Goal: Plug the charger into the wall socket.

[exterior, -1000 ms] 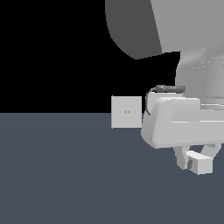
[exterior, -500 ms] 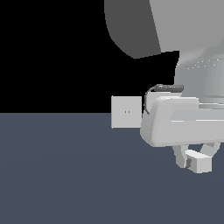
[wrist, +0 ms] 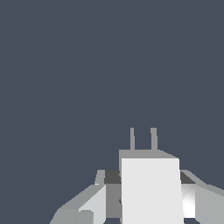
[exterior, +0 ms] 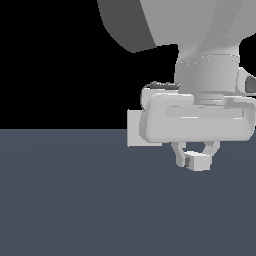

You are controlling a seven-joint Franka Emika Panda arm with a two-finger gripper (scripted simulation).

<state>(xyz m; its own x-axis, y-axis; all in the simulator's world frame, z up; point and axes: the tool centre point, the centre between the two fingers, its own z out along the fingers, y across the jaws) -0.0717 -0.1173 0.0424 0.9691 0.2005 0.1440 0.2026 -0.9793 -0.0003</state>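
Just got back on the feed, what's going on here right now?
The Panda arm's end effector is shut on the charger, holding it above the grey floor. In the wrist view the charger's two prongs point out ahead of the fingers. The wall socket stands behind the end effector, mostly hidden by it in the exterior view. The charger is not plugged in yet.

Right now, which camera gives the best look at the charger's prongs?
The wrist view: the charger fills the foreground between the fingers, both prongs standing clear against the floor. The exterior view shows only a small block under the gripper; no prongs visible.
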